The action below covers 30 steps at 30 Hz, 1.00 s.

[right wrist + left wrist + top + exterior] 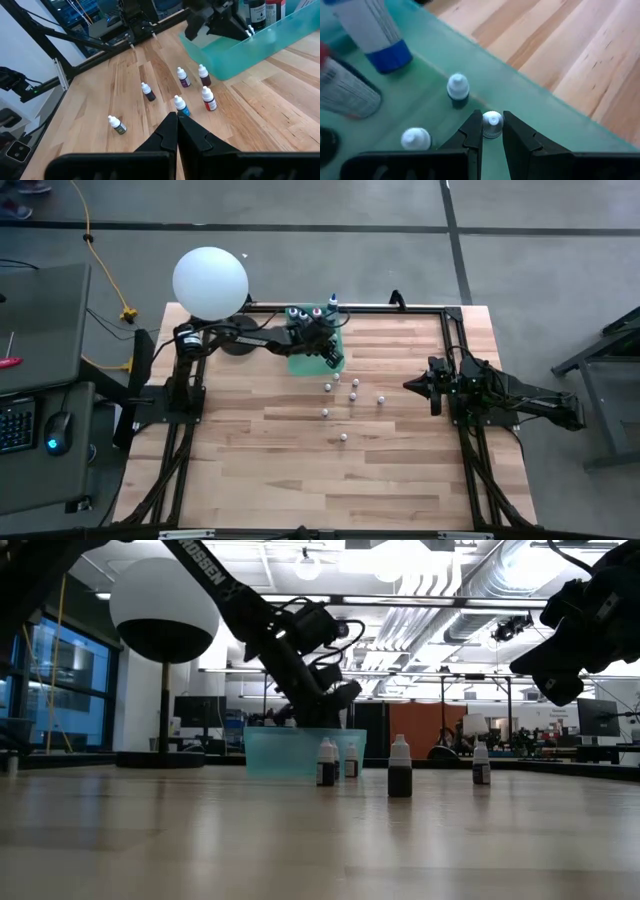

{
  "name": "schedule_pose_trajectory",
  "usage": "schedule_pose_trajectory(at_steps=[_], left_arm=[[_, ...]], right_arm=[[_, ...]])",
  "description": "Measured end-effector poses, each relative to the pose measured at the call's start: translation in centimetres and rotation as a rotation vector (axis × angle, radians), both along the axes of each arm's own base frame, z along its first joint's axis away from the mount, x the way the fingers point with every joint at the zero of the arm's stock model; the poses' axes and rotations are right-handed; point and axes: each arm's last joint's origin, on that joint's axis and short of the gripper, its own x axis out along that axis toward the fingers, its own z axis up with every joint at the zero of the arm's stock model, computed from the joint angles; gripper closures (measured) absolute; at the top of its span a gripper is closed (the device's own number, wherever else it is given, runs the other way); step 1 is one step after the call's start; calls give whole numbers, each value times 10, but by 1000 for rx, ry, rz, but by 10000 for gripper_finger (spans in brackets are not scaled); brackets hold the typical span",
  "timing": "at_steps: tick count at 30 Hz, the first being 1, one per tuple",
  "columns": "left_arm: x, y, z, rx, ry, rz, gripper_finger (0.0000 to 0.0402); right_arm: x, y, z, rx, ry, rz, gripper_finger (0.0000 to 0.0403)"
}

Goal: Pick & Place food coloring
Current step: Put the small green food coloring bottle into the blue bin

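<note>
Holding: the left gripper (492, 131) has its two fingers pinched on the white cap of one small food coloring bottle (492, 124), poised over the green tray (303, 364).
Left arm position: reaching from the left side of the table (400, 480) to the tray's near right corner, at the far middle of the table.
Tray contents: two more white-capped small bottles (458, 89) stand inside the tray just beside the held one; larger bottles (372, 32), one with a blue cap, stand at the far side. Whether the held bottle touches the tray floor cannot be told from these views.
Loose bottles: seven small bottles (180, 106) stand upright on the bare wood near the tray, toward the table's centre, apart from one another.
Right gripper: the right gripper (176, 131) has its fingers pressed together on nothing, raised above the right side of the table and pointing toward the loose bottles.
Other: a white ball lamp (209, 281) stands at the far left corner of the table.
</note>
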Motion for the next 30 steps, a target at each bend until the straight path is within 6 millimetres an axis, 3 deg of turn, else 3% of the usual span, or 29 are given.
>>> schedule_pose_trajectory(at_steps=[25, 30], left_arm=[[-4, 6, -3, 35, 45, 34, 357], [-5, 6, -3, 45, 53, 46, 338]], right_arm=[[0, 0, 0, 1, 0, 0, 402], [0, 0, 0, 1, 0, 0, 402]])
